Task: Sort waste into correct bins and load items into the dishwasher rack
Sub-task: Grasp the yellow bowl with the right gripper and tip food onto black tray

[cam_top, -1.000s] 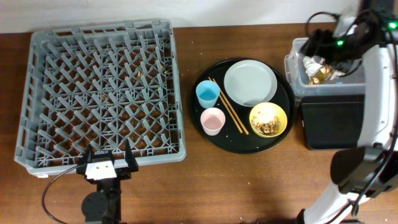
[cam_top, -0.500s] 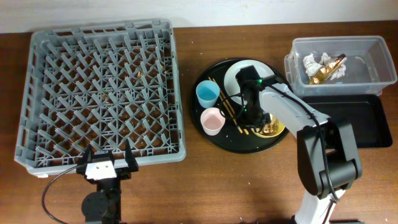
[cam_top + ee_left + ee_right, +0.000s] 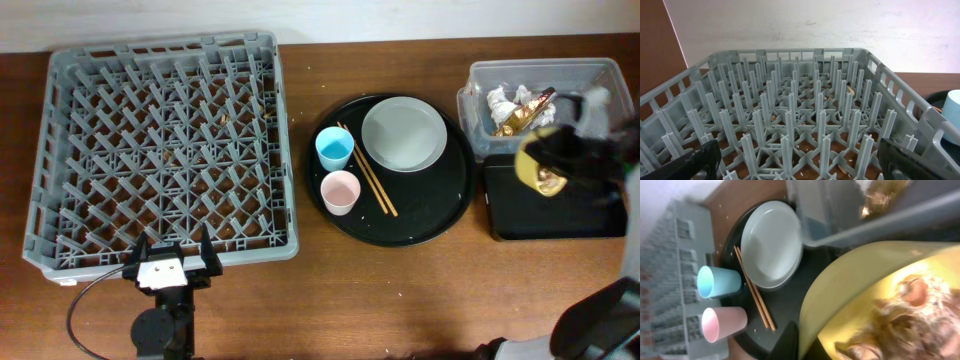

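Note:
My right gripper is shut on the rim of the small yellow bowl, held above the flat black tray, just in front of the clear tub. Brown food scraps with white crumbs lie in the tilted bowl. White tissues and a gold wrapper lie in the tub. On the round black tray are the grey plate, blue cup, pink cup and chopsticks. My left gripper stands open at the near edge of the grey dishwasher rack.
The right arm shows blurred along the right edge of the overhead view. A cable loops on the table at the front left, beside the left arm's base. Bare brown table lies in front of the round tray.
My right gripper came from the tub to the round tray, shut on the yellow bowl, and carried it right over the flat black tray. The left arm has not moved.

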Controlling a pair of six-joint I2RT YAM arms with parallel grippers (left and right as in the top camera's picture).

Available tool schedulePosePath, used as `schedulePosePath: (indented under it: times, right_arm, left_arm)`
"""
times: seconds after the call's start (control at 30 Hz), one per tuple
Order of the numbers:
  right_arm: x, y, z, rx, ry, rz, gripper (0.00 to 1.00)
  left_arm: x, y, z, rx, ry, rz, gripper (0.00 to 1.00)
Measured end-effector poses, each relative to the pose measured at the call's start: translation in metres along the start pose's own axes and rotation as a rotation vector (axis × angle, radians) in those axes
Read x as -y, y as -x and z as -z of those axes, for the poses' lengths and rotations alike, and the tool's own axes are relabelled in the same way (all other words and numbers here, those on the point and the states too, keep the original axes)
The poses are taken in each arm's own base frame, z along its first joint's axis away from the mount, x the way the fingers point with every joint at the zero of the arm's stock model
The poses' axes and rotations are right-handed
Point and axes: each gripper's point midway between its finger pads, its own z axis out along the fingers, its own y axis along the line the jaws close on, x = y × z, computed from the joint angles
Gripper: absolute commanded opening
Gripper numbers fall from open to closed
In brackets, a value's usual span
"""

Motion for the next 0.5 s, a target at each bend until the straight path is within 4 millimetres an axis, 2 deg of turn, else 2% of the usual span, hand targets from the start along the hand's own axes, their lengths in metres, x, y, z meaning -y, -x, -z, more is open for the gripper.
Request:
schedulePosePath:
  times: [0.03, 0.2, 0.23, 0.3, 0.33, 0.43, 0.5]
  right_arm:
    - [0.018, -0.001, -0.002, 0.043, 0.078, -0.042, 0.04]
    - [0.049, -0.005, -0.026, 0.150, 0.447, -0.161, 0.04]
    - [0.050, -0.004, -0.024, 0.169, 0.550, -0.207, 0.04]
    - [0.058, -0.003, -0.020, 0.187, 0.646, -0.297, 0.04]
    - [0.068, -0.003, -0.015, 0.189, 0.676, -0.386, 0.04]
    - [0.076, -0.002, -0.004, 0.140, 0.728, -0.651, 0.04]
    - [0.078, -0.002, -0.001, 0.125, 0.741, -0.717, 0.04]
  left_arm:
    - [0.000, 0.000, 0.000, 0.000, 0.001, 0.000, 0.99]
    - [0.000, 0.000, 0.000, 0.000, 0.001, 0.000, 0.99]
    - [0.000, 0.000, 0.000, 0.000, 0.000, 0.000, 0.99]
    - [0.000, 0.000, 0.000, 0.000, 0.000, 0.000, 0.99]
    - [0.000, 0.000, 0.000, 0.000, 0.001, 0.000, 0.99]
    - [0.000, 0.000, 0.000, 0.000, 0.000, 0.000, 0.99]
    - [0.000, 0.000, 0.000, 0.000, 0.001, 0.000, 0.99]
